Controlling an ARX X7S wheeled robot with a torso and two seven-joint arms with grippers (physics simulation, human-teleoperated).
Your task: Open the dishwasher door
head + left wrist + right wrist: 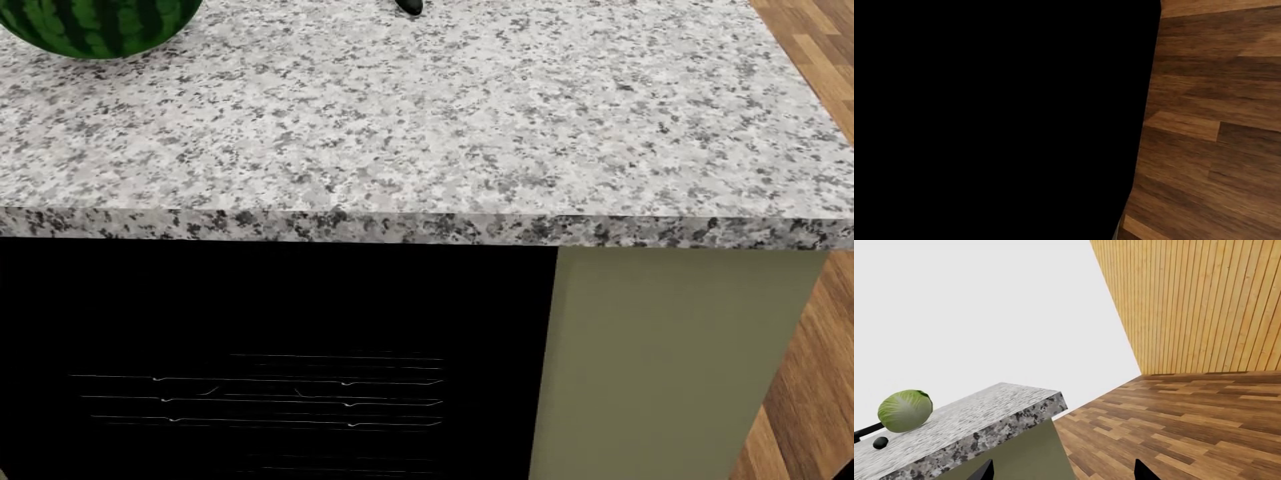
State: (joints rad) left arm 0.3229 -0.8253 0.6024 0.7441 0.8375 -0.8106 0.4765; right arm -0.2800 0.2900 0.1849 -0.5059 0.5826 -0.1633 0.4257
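Note:
In the head view, the dishwasher door (267, 320) is the black front under the granite countertop (400, 120); faint thin white lines run across its lower part. A flat black surface (987, 120) fills most of the left wrist view, and no fingers can be made out against it. My right gripper (1064, 472) is open. Only its two dark fingertips (987, 471) show, far apart, with nothing between them. It hangs beside the counter's end, out in front of the counter. Neither arm shows in the head view.
A watermelon (94, 25) sits at the counter's far left, and a cabbage (905, 411) lies on the countertop (967, 420). The olive-beige panel (667, 360) stands right of the black front. Wooden floor (801, 400) lies to the right, and a wood-plank wall (1201, 305) stands beyond it.

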